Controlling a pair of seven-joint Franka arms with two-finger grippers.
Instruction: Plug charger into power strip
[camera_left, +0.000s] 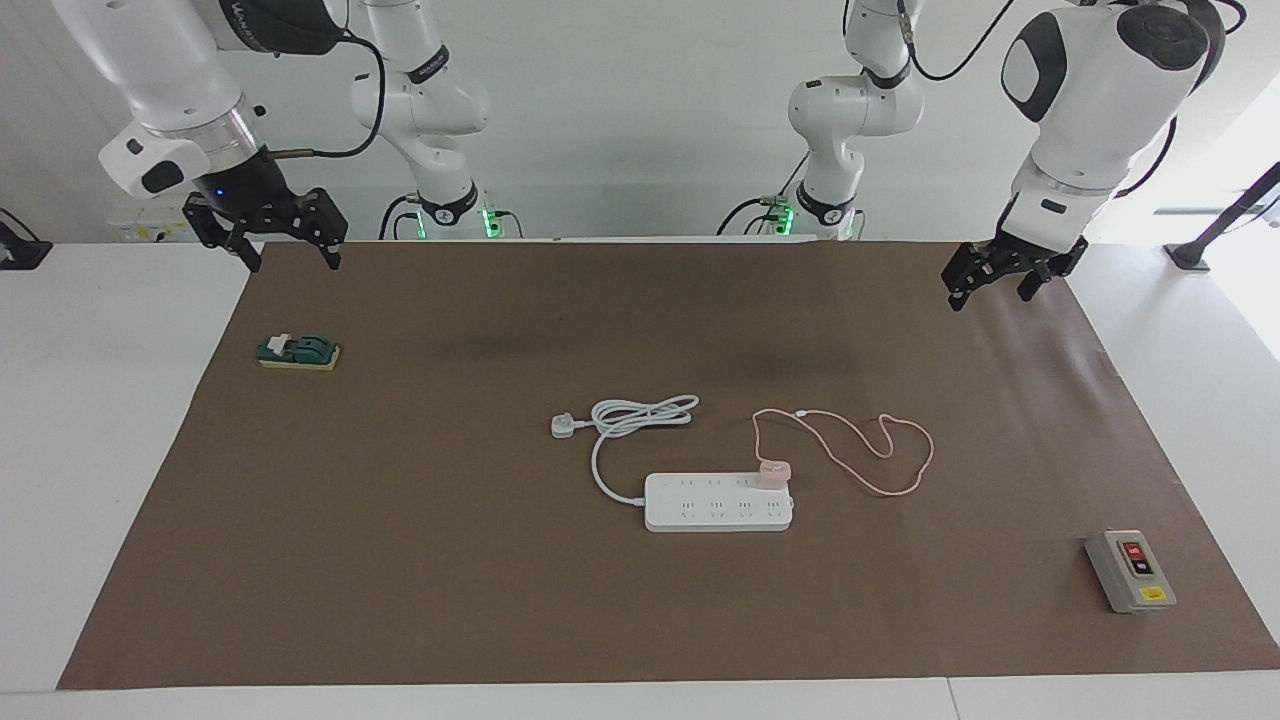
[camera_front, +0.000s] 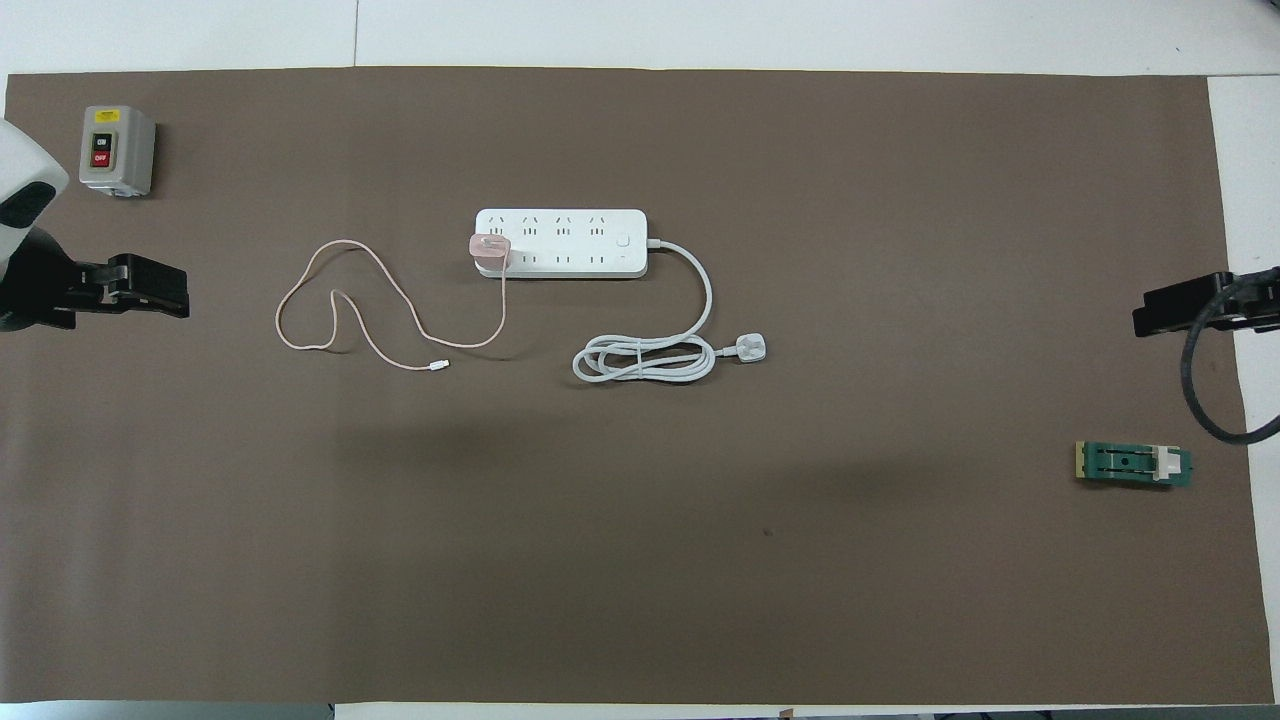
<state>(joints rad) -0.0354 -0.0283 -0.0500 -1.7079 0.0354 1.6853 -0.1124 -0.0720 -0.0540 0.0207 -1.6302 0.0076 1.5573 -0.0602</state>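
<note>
The white power strip (camera_left: 718, 505) (camera_front: 575, 243) lies flat in the middle of the brown mat. The pale pink charger (camera_left: 775, 470) (camera_front: 490, 250) sits upright on the strip's end socket toward the left arm's end, on the row nearer the robots. Its thin pink cable (camera_left: 880, 455) (camera_front: 340, 300) loops loose on the mat beside it. My left gripper (camera_left: 992, 297) (camera_front: 165, 290) is open and empty, raised over the mat's edge at its own end. My right gripper (camera_left: 293, 262) (camera_front: 1150, 312) is open and empty, raised over the mat's edge at its end.
The strip's thick white cord (camera_left: 640, 415) (camera_front: 645, 358) is coiled nearer the robots, ending in a white three-pin plug (camera_left: 565, 426) (camera_front: 751, 348). A grey box with red and black buttons (camera_left: 1130, 572) (camera_front: 117, 150) stands toward the left arm's end. A green part on a yellow pad (camera_left: 298, 352) (camera_front: 1133, 464) lies toward the right arm's end.
</note>
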